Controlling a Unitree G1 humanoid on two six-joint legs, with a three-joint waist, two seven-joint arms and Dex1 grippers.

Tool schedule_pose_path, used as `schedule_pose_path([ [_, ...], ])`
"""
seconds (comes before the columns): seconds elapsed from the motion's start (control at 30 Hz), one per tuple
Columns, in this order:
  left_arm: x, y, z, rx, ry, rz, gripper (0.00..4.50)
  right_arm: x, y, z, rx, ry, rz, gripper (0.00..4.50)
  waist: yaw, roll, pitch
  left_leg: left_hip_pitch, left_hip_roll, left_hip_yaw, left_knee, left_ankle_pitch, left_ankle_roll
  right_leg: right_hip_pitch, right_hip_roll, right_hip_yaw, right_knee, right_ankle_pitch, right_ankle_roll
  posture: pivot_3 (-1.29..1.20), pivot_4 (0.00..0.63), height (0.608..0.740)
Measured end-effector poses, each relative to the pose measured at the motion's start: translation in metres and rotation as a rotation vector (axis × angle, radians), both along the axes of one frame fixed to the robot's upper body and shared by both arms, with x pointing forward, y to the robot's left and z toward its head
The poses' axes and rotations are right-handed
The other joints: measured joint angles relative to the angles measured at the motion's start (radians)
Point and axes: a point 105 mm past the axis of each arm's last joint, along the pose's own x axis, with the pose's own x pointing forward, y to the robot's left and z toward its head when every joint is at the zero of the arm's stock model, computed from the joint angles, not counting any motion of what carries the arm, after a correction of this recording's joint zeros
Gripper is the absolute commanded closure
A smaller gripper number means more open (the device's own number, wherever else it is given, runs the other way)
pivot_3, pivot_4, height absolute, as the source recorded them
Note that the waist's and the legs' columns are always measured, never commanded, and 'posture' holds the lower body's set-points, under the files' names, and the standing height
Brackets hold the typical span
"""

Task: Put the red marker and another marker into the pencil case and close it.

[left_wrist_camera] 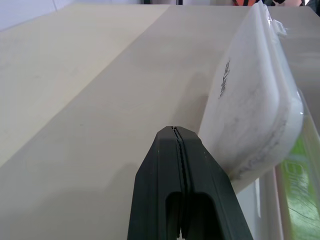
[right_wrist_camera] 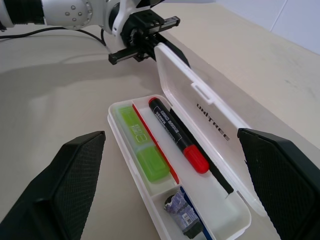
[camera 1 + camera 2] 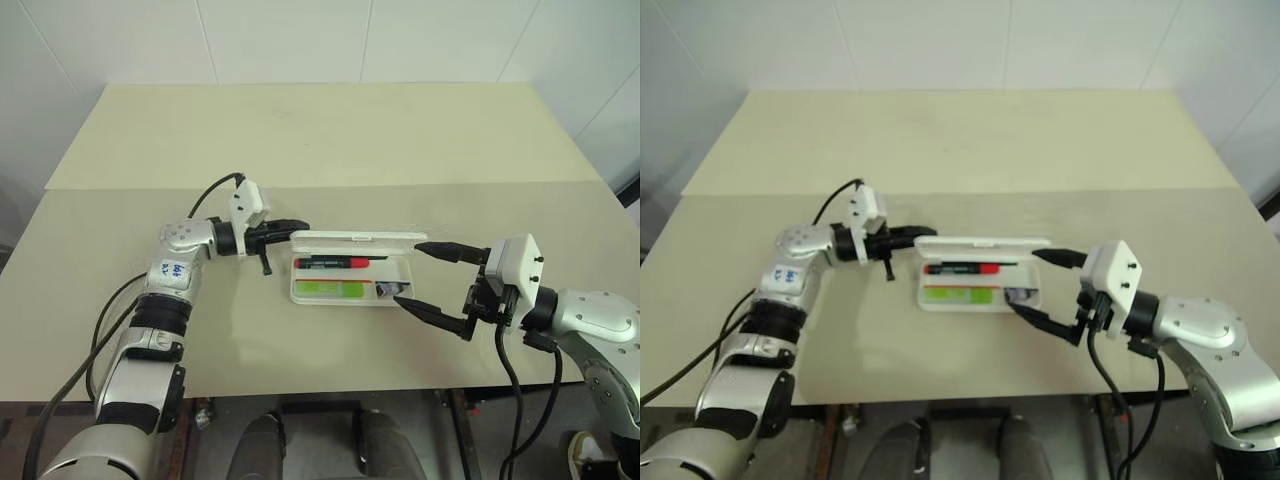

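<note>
1. The flat white hard-plastic pencil case [image 3: 350,290] with rounded corners lies open near the middle of the pale beige table [image 3: 300,130], its hinged lid [image 3: 355,238] standing up along the far edge.
2. In the case's rear lane lies the slim red marker [image 2: 177,134], black barrel with red cap, lengthwise and flat.
3. In the front lane, beside it, lies the stubby translucent lime-green marker [image 2: 140,147], also lengthwise; a thin red divider runs between the two lanes.
4. A small dark object with a blue edge [image 2: 182,217] sits in the end compartment nearest the robot's right side; what it is cannot be told.
5. The inner face of the lid carries small dark lettering [image 2: 214,121].
6. The left gripper [image 3: 290,229] points level toward the lid's left end, its two black fingers pressed together with nothing between them; the tip is at the lid's back face, and contact cannot be made out for certain.
7. The right gripper [image 3: 420,275] sits at the case's right end, its black fingers [image 3: 445,250] spread wide, one beyond the lid and one in front of the tray, holding nothing.
</note>
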Motion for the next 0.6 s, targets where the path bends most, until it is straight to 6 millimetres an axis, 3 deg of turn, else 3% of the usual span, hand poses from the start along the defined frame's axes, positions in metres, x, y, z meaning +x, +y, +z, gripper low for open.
schedule_pose_path([
  [0.6,-0.030,-0.015,-0.020,0.176,0.046,-0.239,4.47,0.001,-0.003,0.002,0.004,0.006,-0.022,0.00,0.001,0.000,0.000,0.000,0.000,0.000,0.000,0.000,0.000,0.000,0.000,0.000,0.000,0.000,0.000,0.00,0.150,0.740],
])
